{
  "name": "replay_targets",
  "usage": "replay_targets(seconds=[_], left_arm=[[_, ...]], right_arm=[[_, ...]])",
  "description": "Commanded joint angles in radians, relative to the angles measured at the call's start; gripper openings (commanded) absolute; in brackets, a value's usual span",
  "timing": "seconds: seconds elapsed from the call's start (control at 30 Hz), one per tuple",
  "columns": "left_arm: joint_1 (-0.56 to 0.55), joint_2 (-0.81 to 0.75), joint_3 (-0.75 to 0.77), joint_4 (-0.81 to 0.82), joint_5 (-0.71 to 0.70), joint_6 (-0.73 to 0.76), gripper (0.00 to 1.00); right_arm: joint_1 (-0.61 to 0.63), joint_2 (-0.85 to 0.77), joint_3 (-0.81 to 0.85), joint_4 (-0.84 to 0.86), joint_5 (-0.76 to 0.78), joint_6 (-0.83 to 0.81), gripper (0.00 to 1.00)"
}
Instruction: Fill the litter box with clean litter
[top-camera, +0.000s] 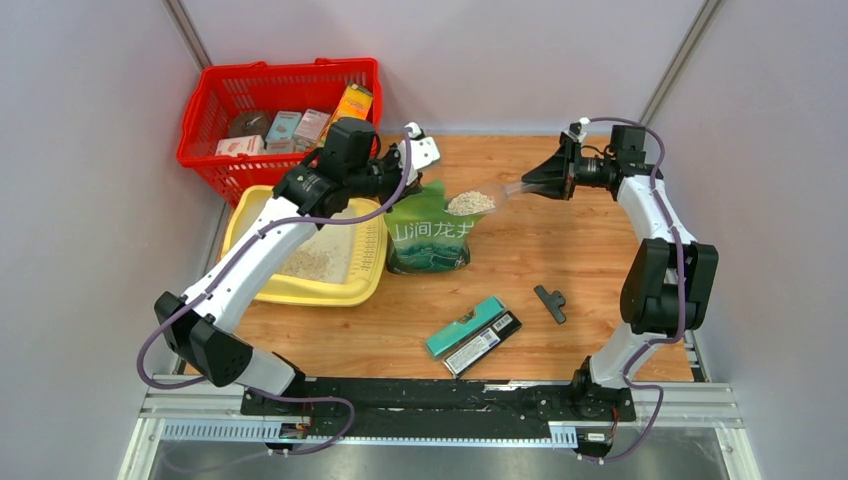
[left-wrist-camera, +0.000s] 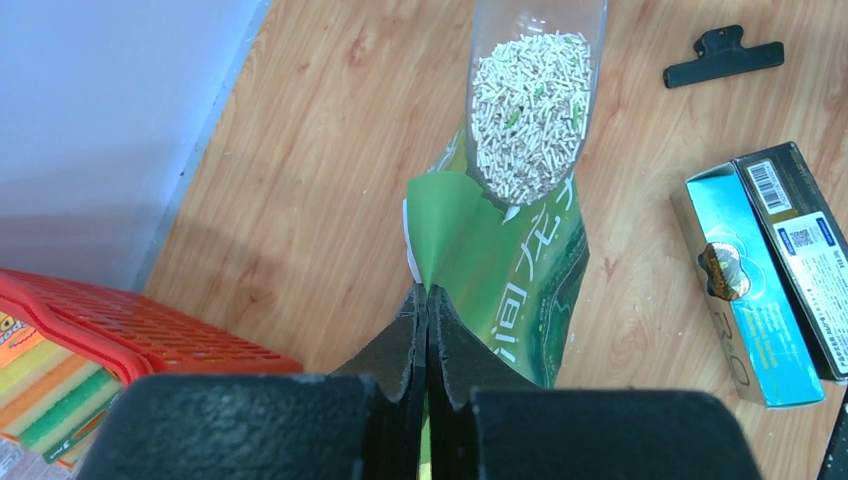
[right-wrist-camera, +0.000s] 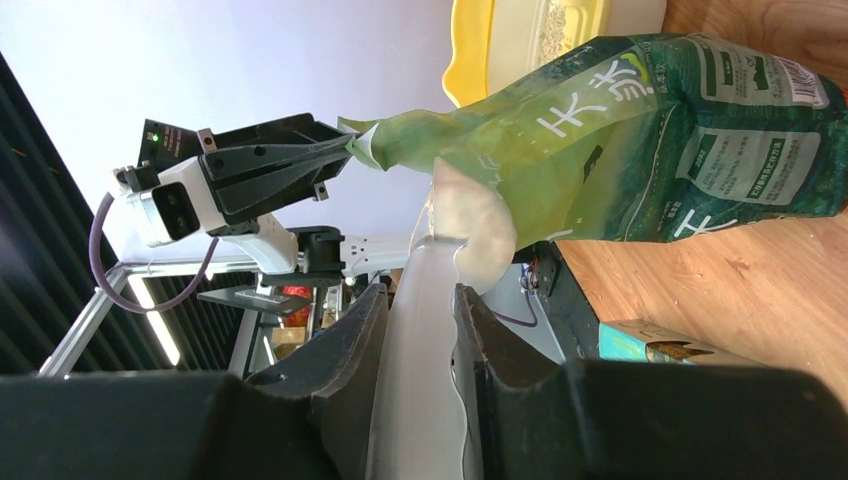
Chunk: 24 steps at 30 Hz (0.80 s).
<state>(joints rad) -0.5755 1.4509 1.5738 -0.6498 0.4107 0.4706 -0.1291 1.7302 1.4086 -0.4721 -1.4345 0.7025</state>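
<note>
Nearest us in the overhead view, the arm bases (top-camera: 262, 378) sit at the table's near edge. Beyond them, on the left, lies the litter box (top-camera: 300, 292) with only a thin patch of clean litter (top-camera: 312, 262) on its floor, so we judge the filling begun but far from done. Just beside it the green bag (top-camera: 430, 240) stands upright. A heaped scoop (top-camera: 470, 203) hangs over its mouth, held by the right gripper (top-camera: 530, 183).

From the left wrist we see the left gripper (left-wrist-camera: 427, 300) pinched tight on the bag's top edge, with the loaded scoop beyond.

From the right wrist, the fingers (right-wrist-camera: 340, 360) clamp the scoop's handle, and the litter box shows past the bag. We reckon this load has yet to be carried across and tipped in, likely with more to follow.
</note>
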Motion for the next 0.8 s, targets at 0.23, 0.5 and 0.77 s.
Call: replay_targets(seconds=[0.23, 0.5, 0.77], left_arm=[[0.009, 0.025, 0.112, 0.041, -0.088, 0.007, 0.37], [0.029, -0.017, 0.077, 0.078, -0.193, -0.012, 0.62], [0.123, -0.122, -0.012, 0.058, -0.237, 0.011, 0.63]], right_arm=[[0.006, -0.04, 0.064, -0.082, -0.086, -0.066, 0.0], [0.078, -0.044, 0.084, -0.135, -0.099, -0.083, 0.0], [0.201, 0.012, 0.184, -0.183, -0.122, -0.083, 0.0]])
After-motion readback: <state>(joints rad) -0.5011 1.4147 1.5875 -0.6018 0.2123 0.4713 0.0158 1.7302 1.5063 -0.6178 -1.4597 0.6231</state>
